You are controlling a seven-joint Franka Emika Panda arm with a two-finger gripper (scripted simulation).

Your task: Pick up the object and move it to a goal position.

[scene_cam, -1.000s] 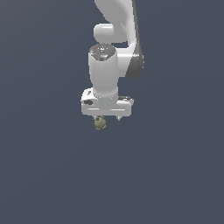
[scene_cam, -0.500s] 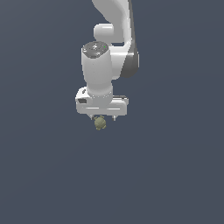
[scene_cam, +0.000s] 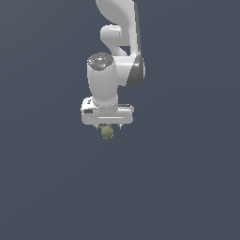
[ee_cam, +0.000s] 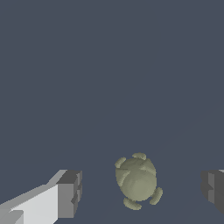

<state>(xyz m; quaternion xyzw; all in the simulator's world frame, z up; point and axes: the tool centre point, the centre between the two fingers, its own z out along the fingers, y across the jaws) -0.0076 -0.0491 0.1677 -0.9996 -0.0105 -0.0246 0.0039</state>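
Observation:
The object (scene_cam: 107, 132) is a small lumpy olive-green ball on the flat dark grey-blue floor. My white gripper (scene_cam: 108, 126) hangs straight over it, with the fingers mostly hidden behind the hand in the exterior view. In the wrist view the ball (ee_cam: 137, 180) lies between the two dark-padded fingers (ee_cam: 68, 194), with a clear gap on each side. The gripper (ee_cam: 140, 192) is open and holds nothing.
The dark grey-blue floor (scene_cam: 187, 187) spreads evenly all around. The white arm (scene_cam: 123, 28) rises above the gripper to the top edge of the exterior view. No other objects or goal marker show.
The gripper hand has come down slightly over the ball and the wrist has swung toward the exterior view's left. The ball has stayed in place.

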